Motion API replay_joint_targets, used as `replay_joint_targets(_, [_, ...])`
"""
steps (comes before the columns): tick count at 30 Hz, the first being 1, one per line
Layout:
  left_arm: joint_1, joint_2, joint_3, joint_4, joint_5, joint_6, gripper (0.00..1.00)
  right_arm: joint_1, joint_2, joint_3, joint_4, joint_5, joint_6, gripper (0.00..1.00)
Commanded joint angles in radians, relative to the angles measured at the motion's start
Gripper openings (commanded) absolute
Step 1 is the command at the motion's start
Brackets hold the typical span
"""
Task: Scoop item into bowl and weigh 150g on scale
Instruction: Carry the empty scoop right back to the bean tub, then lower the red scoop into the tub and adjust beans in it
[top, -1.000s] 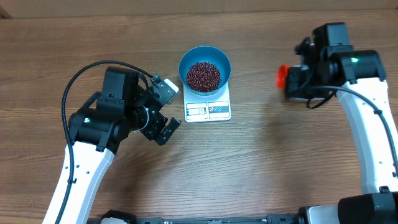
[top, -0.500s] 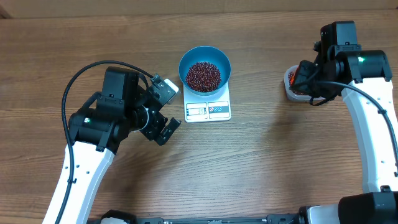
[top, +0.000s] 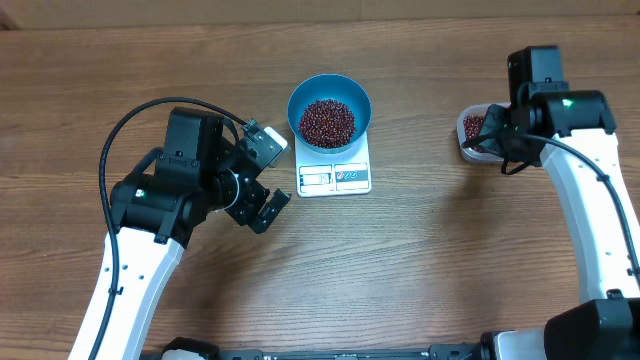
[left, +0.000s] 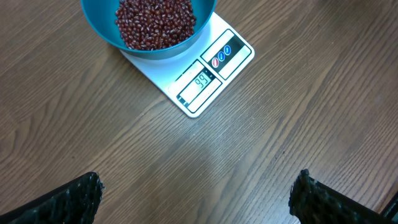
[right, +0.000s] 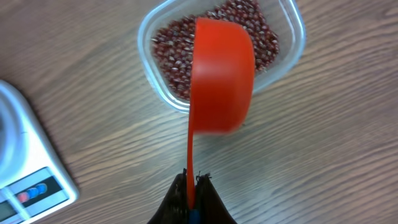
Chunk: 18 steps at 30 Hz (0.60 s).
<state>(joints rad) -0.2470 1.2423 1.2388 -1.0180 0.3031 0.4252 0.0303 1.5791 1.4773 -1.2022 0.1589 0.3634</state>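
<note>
Beans (top: 327, 121) heap in the blue bowl (top: 329, 84) on the white scale (top: 335, 178). At its eight o'clock the left gripper (left: 196, 202) hangs, fingers spread wide. Farther off at three o'clock, the right gripper (right: 193, 199) pinches a red scoop (right: 222, 81), which hides part of a clear tub (right: 155, 93) of beans.

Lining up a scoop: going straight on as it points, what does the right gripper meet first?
Probably the beans in the clear tub, its held red scoop leading the right gripper; depth is unclear.
</note>
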Motion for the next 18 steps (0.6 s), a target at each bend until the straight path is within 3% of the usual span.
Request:
replay_joint_targets(1, [-0.002, 0.007, 0.026, 0.001, 0.001, 0.000, 1.00, -0.006, -0.029, -0.038, 0.022, 0.054, 0.008, 0.04])
replay_joint_targets(12, [-0.002, 0.007, 0.026, 0.000, 0.001, 0.000, 1.00, -0.006, -0.029, -0.064, 0.075, 0.051, 0.002, 0.04])
replay_joint_targets(18, [-0.002, 0.007, 0.026, 0.001, 0.001, 0.000, 1.00, -0.006, -0.029, -0.064, 0.076, 0.056, -0.135, 0.04])
